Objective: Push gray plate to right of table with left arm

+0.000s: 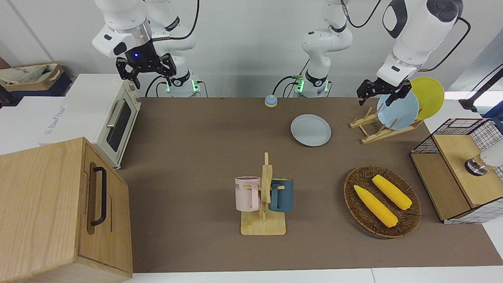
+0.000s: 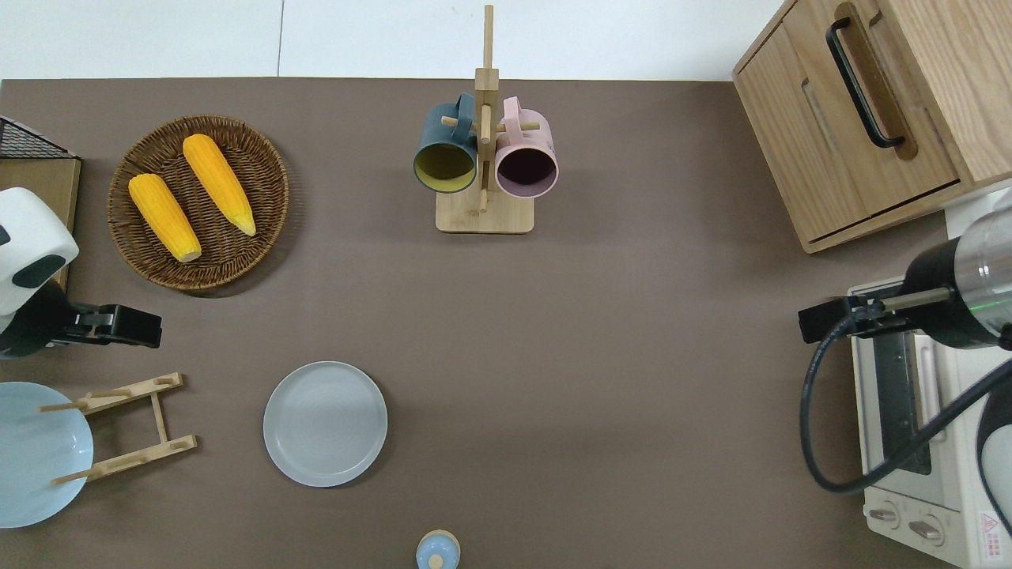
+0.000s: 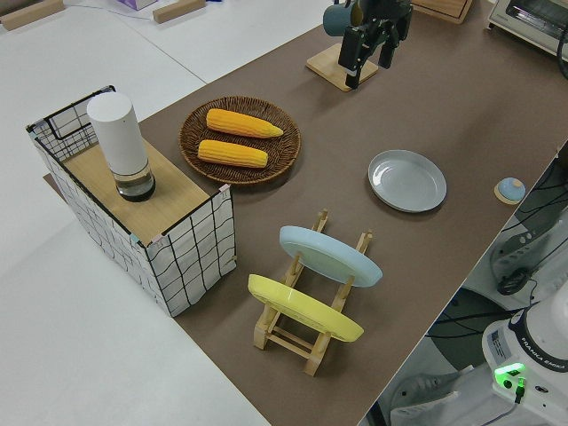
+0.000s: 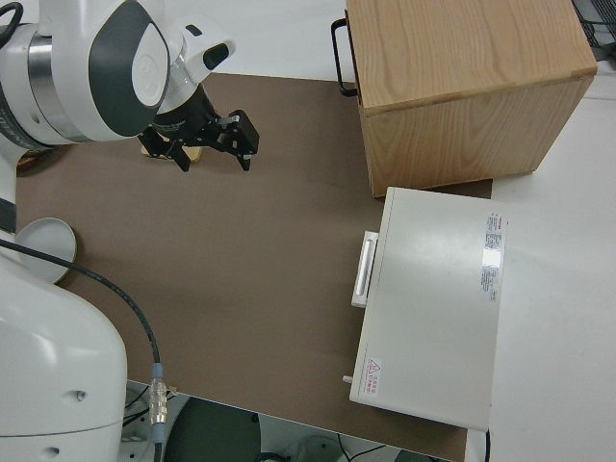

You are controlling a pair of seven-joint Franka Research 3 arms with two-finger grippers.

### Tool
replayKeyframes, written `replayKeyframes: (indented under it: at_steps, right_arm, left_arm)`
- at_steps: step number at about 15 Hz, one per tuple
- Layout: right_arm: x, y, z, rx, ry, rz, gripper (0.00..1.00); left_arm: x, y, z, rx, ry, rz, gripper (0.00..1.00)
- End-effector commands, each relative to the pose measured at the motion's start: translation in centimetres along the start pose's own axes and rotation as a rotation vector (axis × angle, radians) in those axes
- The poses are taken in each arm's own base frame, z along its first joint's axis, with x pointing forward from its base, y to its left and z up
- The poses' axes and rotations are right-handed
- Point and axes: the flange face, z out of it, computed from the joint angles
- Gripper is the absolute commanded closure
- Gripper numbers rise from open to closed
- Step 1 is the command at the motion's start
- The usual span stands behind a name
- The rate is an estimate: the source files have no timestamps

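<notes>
The gray plate [image 1: 311,130] lies flat on the brown table [image 1: 188,157], toward the left arm's end; it also shows in the overhead view [image 2: 325,423] and the left side view [image 3: 407,180]. My left gripper [image 2: 150,329] is open and empty, up in the air over bare mat between the wicker basket and the wooden plate rack, apart from the gray plate. It shows in the front view [image 1: 375,100] and the left side view [image 3: 368,55]. My right gripper [image 1: 146,72] is open and parked.
A wooden rack [image 2: 92,403] holds a sky-blue plate [image 1: 399,111] and a yellow plate [image 1: 430,96]. A wicker basket [image 2: 273,190] holds two corn cobs. A mug tree [image 2: 484,213], a small bell [image 2: 437,551], a toaster oven [image 1: 114,122], a wooden cabinet [image 1: 51,208] and a wire crate [image 1: 487,133] also stand here.
</notes>
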Motion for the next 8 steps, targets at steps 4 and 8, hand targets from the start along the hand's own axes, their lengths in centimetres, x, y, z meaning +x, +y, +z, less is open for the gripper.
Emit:
replayKeyframes:
  at_steps: [4,8]
  right_arm:
    - [-0.37,0.22,-0.38,0.010,-0.002,0.006,0.017]
    - [-0.37,0.22,-0.38,0.010,-0.002,0.005,0.017]
  left_arm:
    - [-0.31,-0.59,0.78,-0.032,-0.014,-0.010,0.01]
    - [-0.40,-0.10,0.71,-0.022,-0.017,0.007,0.01]
